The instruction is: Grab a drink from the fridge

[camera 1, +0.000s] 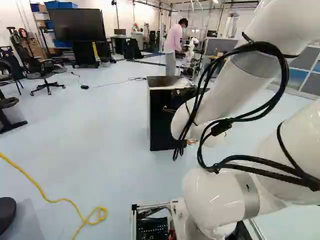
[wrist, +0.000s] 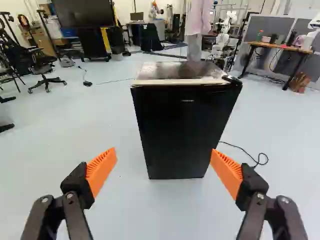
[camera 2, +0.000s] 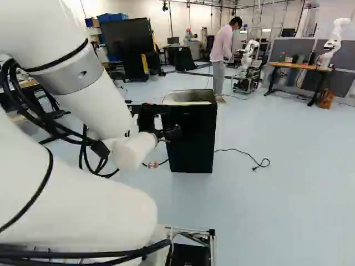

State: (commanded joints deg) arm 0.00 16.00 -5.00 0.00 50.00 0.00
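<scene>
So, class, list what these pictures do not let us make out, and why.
- Inside of the mini fridge: hidden in all views behind its shut black door.
- Part of the fridge's front, left base view: covered by the arm.
- Black cord's far end, right base and wrist views: behind the fridge.
- Yellow cable's ends: cut off by the left base view's edges.

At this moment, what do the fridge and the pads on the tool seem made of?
The fridge looks like dark painted metal, possibly plastic in parts: smooth, with a glossy top catching reflections. The pads on the tool seem matte orange rubber or soft plastic, going by their ridged inner faces.
</scene>
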